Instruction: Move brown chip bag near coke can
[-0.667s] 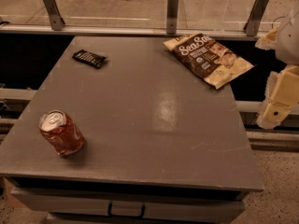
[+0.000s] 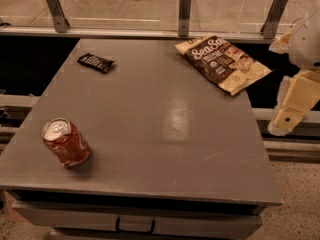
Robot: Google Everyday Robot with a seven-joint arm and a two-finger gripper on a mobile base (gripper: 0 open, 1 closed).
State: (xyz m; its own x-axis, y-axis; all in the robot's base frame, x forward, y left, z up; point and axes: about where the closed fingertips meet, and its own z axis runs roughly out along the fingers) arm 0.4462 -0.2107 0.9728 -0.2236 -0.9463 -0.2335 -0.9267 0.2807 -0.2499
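Observation:
The brown chip bag [image 2: 223,61] lies flat at the far right corner of the grey table [image 2: 155,119], with white "Sea S..." lettering facing up. The coke can [image 2: 65,142], red with a silver top, stands tilted near the front left corner. The gripper [image 2: 292,106] hangs at the right edge of the view, off the table's right side and nearer than the bag, touching nothing.
A small flat black wrapper [image 2: 95,62] lies at the far left of the table. A glass railing with metal posts [image 2: 185,13] runs behind the table. A drawer handle [image 2: 134,227] shows under the front edge.

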